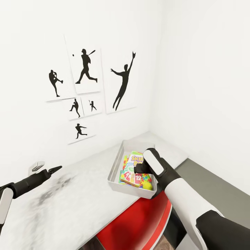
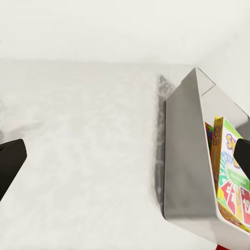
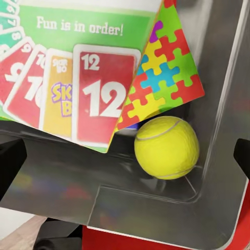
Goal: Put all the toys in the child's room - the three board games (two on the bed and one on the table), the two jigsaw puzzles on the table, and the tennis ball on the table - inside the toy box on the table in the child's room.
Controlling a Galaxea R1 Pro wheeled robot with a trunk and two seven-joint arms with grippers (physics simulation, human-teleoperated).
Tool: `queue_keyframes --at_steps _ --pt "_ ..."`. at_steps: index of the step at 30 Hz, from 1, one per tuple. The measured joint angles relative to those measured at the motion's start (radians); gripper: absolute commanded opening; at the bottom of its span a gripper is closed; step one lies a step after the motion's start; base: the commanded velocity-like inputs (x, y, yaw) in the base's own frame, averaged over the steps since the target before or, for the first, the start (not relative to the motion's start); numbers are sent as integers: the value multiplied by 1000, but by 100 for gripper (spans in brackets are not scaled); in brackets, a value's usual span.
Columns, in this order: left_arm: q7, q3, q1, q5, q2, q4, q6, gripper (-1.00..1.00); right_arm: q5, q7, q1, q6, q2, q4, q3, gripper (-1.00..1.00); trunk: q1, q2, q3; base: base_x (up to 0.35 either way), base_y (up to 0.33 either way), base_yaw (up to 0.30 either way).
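The light grey toy box (image 1: pixel 114 171) stands on the table (image 1: pixel 76 198) near the room's corner. In it lie a yellow-green board game (image 1: pixel 135 162) printed with red cards, a jigsaw puzzle (image 1: pixel 148 178) sticking out from under it, and the tennis ball (image 1: pixel 148 186) in the near corner. My right gripper (image 1: pixel 134 170) hovers open over the box, holding nothing. The right wrist view looks down on the board game (image 3: pixel 78 78), the puzzle (image 3: pixel 161 78) and the ball (image 3: pixel 166 147). My left gripper (image 1: pixel 57 169) is open above the bare table, well left of the box (image 2: pixel 187 156).
A red chair (image 1: pixel 139 225) is tucked under the table's front edge, below the box. A lower dark grey cabinet top (image 1: pixel 208 184) joins on the right. White walls with black athlete posters (image 1: pixel 86 69) close off the back and right.
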Motion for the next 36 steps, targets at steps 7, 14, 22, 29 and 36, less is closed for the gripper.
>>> queue_keyframes --at_steps 7,14,22,29,36 --pt "-12 2 2 0 0 0 0 100 -2 1 0 0 -1 0 0 100 0 0 0 0 0 0" --pt "-27 4 2 1 1 0 0 100 -1 1 0 0 -2 -6 -1 100 0 0 0 0 0 0" --pt "-29 4 3 1 2 0 0 100 0 0 0 0 -1 -14 0 100 0 0 0 0 0 0" --pt "-29 5 2 2 2 0 3 100 1 1 0 0 -1 -17 0 100 0 0 0 0 0 0" --pt "-29 6 3 2 3 0 4 100 1 2 0 0 -1 -28 0 100 0 0 0 0 0 0"
